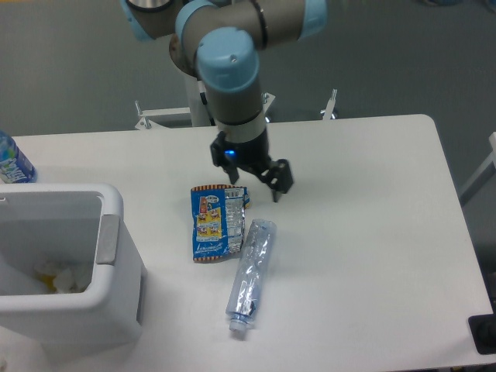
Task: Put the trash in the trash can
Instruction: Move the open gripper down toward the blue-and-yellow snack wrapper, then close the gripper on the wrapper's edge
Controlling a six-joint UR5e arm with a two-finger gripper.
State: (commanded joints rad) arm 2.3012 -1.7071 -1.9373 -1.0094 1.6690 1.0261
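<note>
Trash, a blue wrapper (217, 223) and crushed bottle (251, 273), lies side by side on the table (372, 256) right of the white bin (108, 256) holding crumpled scraps, gripper (254, 184) spread empty above the wrapper's far edge.

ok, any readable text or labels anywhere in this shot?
None legible.
Snack wrapper: yellow-red print, too small to read.
Water bottle at the left edge: blue label, blurred.
Crushed bottle: no label visible.
Trash can: no markings.
Gripper: only a blue light.
</note>
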